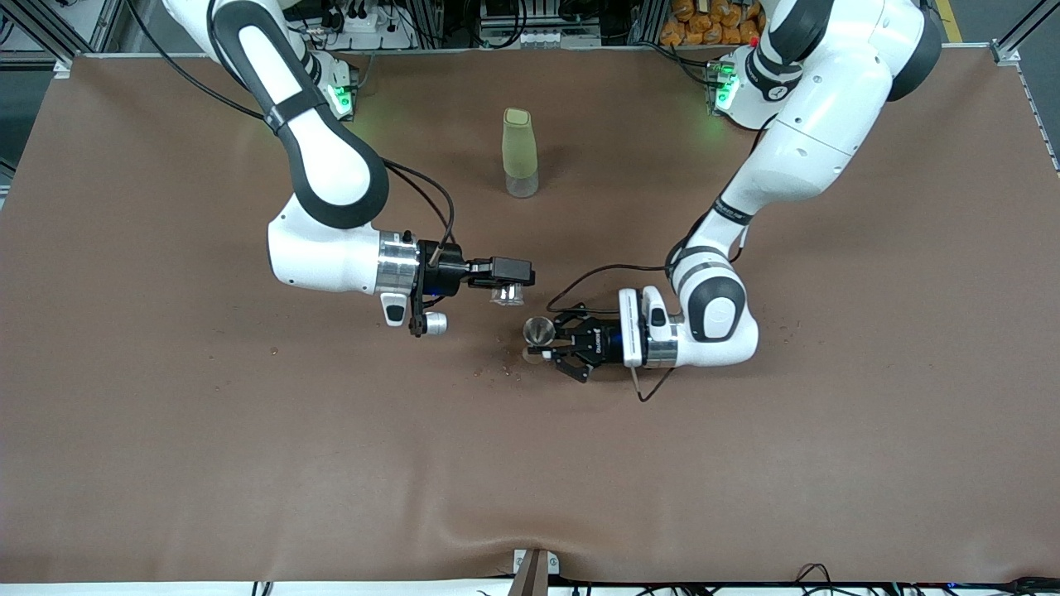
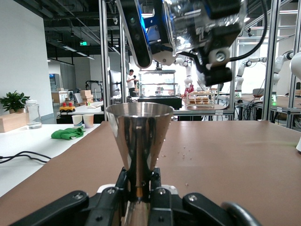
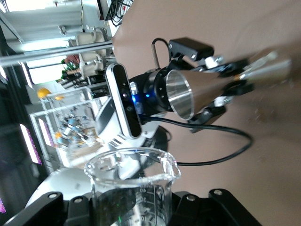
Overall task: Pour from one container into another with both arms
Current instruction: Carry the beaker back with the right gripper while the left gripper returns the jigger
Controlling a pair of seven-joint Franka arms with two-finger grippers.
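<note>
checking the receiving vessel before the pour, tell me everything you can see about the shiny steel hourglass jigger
The shiny steel hourglass jigger is polished metal: two cones joined at a narrow waist, with the brown table mirrored in its surface. It stands upright with the wide open mouth upward, and what shows of its inside in the right wrist view looks empty. The left gripper is shut on its waist, well above the middle of the table. The small clear glass cup, held by the right gripper, hangs beside and above it without touching.

Even overhead light, soft shadows on the table (image 1: pixel 166 414); window glare (right wrist view) and blurred nearby glass (image 3: pixel 134 181).
</note>
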